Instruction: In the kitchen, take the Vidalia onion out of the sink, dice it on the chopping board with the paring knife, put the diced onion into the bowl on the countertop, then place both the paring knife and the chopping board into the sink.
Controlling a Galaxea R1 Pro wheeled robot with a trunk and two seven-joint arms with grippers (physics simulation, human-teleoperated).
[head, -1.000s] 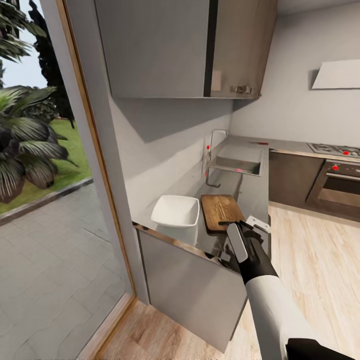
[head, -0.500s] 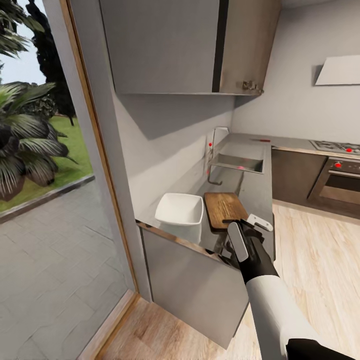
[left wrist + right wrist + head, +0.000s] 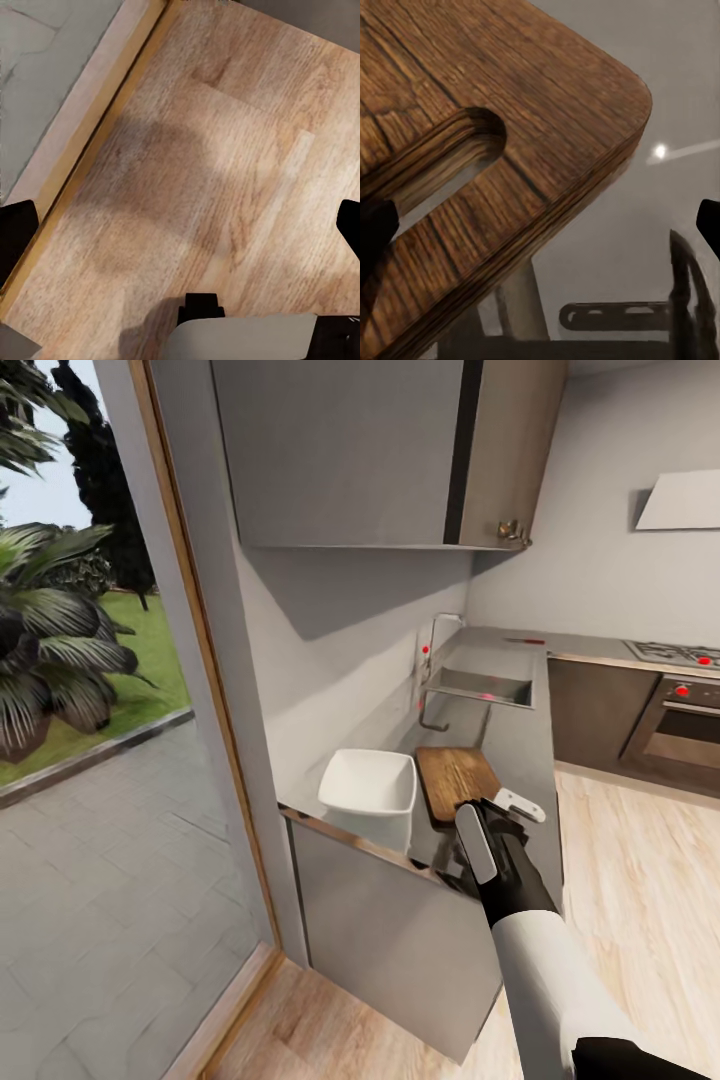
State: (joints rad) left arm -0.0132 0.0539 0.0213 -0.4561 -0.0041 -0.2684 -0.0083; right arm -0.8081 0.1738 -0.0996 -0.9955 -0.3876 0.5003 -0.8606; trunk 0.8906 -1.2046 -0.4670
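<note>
R gripper [image 3: 478, 807], fingers spread, unclenched, at chopping board [image 3: 456, 781] handle end; bowl [image 3: 369, 783] beside. L gripper [image 3: 180, 225] fingers apart above floor [image 3: 225, 150]. No readable writing.

The right arm [image 3: 545, 970] has a smooth white forearm shell above a black section near the elbow. Its wrist is black, with a long grey oval plate on top. The right tool [image 3: 497, 812] seems black with a pale grey finger piece [image 3: 520, 804], though it renders small. Black fingertips [image 3: 373, 232] edge both wrist views.
</note>
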